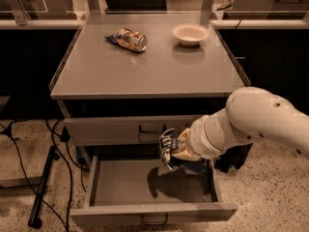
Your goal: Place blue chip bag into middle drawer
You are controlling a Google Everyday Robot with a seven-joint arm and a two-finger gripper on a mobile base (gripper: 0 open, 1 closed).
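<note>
- The gripper [180, 150] is clamped on the blue chip bag [167, 148], holding it just above the open middle drawer [120, 185], over the drawer's right half.
- The bag looks light, crinkly and slippery. Its crimped edge is probably the safest place to grip, though the fingers are mostly hidden.

We get a dim, warm scene lit from above. The cabinet top [145, 66] catches most of it and the bowl [190, 34] glares pale. The gripper [177, 151], clutching the blue chip bag [166, 149] over the open middle drawer [116, 182], drops a dark shadow [169, 185] on its floor.
</note>
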